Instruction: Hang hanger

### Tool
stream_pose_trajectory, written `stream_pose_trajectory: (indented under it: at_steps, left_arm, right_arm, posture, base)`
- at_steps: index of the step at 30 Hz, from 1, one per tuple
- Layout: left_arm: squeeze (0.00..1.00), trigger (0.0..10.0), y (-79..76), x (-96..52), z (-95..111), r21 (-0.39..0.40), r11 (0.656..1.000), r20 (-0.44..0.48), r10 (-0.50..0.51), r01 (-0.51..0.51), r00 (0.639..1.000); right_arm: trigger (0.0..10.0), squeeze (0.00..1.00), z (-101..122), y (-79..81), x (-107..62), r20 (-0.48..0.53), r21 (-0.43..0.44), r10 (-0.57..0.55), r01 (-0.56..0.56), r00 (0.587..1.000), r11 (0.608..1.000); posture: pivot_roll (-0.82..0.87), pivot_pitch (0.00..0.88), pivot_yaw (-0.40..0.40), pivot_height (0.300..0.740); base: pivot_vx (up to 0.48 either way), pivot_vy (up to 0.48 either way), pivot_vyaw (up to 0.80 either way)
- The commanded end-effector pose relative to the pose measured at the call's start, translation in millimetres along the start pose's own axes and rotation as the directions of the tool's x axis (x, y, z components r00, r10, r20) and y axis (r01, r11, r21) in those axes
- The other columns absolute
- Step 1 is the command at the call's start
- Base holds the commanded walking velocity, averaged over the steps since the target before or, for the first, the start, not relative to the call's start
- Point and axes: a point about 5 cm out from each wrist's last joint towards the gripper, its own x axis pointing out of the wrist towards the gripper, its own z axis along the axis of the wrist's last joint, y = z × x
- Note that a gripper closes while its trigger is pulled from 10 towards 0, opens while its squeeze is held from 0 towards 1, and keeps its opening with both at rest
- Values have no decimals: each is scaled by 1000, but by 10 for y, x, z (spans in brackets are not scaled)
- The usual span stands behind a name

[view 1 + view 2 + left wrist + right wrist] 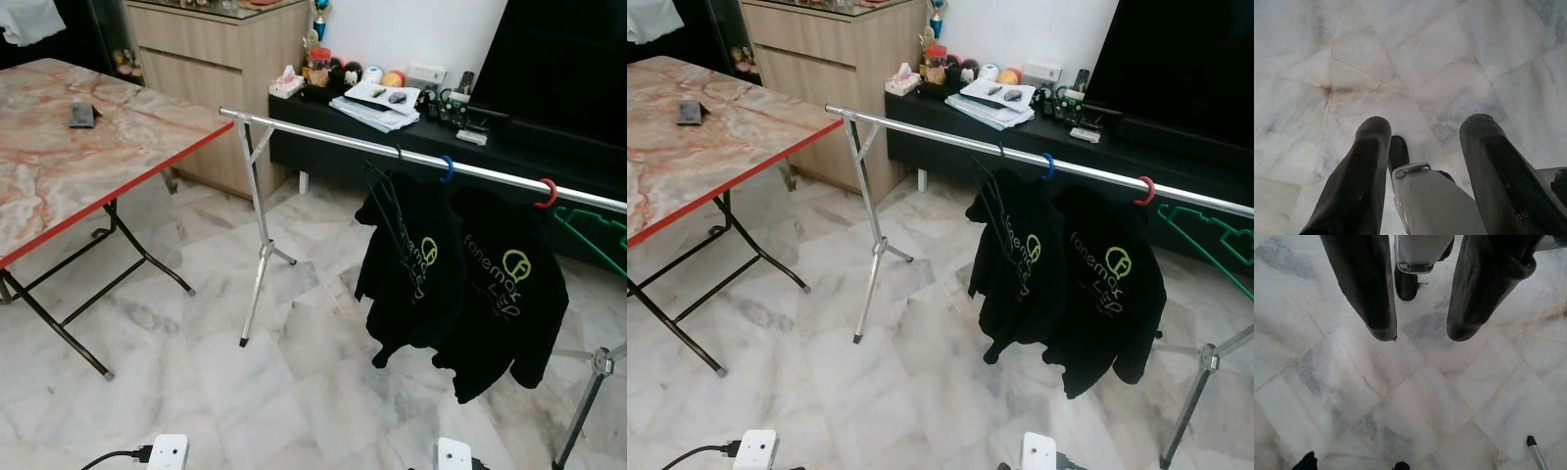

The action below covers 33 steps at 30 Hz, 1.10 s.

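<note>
Both arms hang low, and the left gripper (1422,142) and right gripper (1420,333) point at bare marble floor (196,392) with fingers spread and nothing between them. The empty black hanger (387,211) sits on the silver rail (333,140) ahead and to the robot's right, just beside the two black shirts (460,284), so the right arm looks nearer. The rail runs long from near the marble-topped table (78,147) across to the right, with bare rail and open floor on its left stretch.
</note>
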Motion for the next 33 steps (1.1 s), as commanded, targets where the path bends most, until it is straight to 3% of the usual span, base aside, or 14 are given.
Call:
stream_pose_trajectory:
  at_steps: [1, 15, 23, 30, 33]
  left_arm:
    - [0, 10000, -10, -13, -70, 14, 1000, -23, -2, 2, 1000]
    - [0, 10000, 21, -21, -90, 6, 1000, -29, 10, -10, 1000]
    - [0, 10000, 15, -18, -79, 5, 1000, -25, 10, -10, 1000]
    - [0, 10000, 9, -15, -72, 3, 1000, -23, 9, -9, 1000]
    - [0, 10000, 6, -14, -69, 1, 1000, -22, 9, -9, 1000]
  right_arm:
    - [10000, 0, -38, -13, -6, -21, 5, -2, 2, 1000, 1000]
    - [10000, 0, -156, 33, -29, -30, 4, 12, -12, 999, 1000]
    - [10000, 0, -181, 366, -11, -33, 4, 46, -45, 998, 999]
    - [10000, 0, -144, 528, -2, -24, 4, 62, -62, 998, 998]
    - [10000, 0, -135, 514, 0, -23, 3, 58, -58, 998, 998]
  posture:
    - [8, 0, -59, 740]
    - [6, 7, -59, 740]
    - [8, 13, -60, 740]
    - [9, 18, -61, 740]
    - [9, 20, -62, 740]
  base:
    - [0, 0, 0]
    - [252, 0, 0]
    - [340, 0, 0]
    - [359, 0, 0]
    - [361, 0, 0]
